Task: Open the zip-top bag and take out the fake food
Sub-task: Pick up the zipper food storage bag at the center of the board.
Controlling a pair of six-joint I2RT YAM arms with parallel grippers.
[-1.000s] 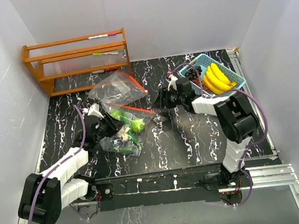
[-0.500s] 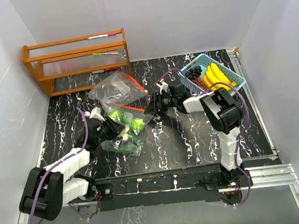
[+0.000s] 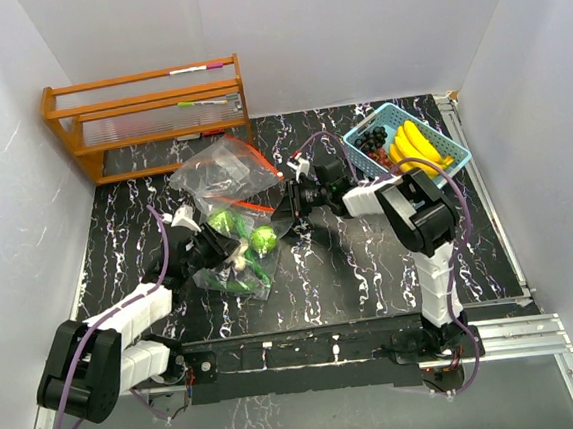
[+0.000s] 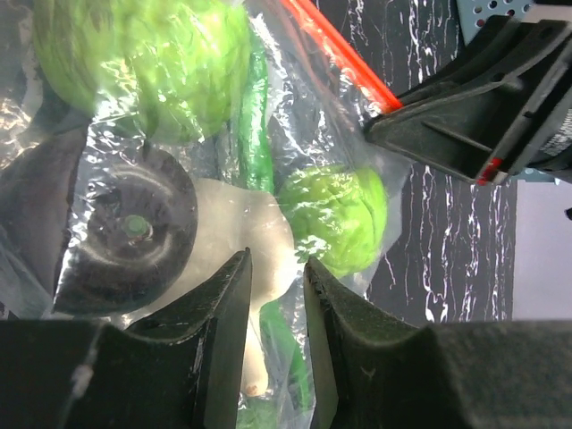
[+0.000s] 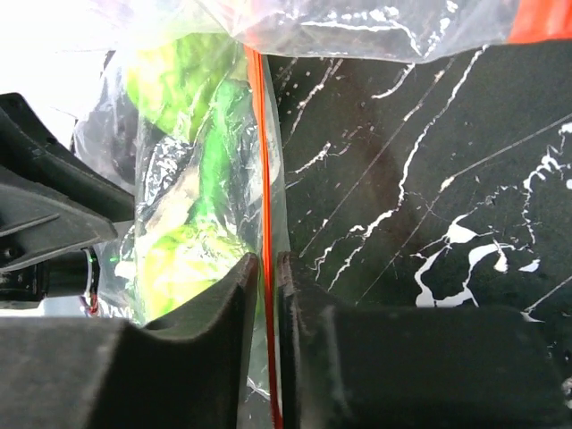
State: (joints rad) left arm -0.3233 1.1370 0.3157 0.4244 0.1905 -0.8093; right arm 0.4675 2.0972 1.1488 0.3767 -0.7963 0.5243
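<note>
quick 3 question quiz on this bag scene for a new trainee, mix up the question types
1. True or false: the bananas lie in the blue basket.
2. What is the right hand pinching? A) the bag's orange zip strip B) a banana C) the wooden rack
3. Fill in: the bag with green food inside is gripped on its other side by the ___.

Key: 1 true. 2 A. 3 left hand.
</note>
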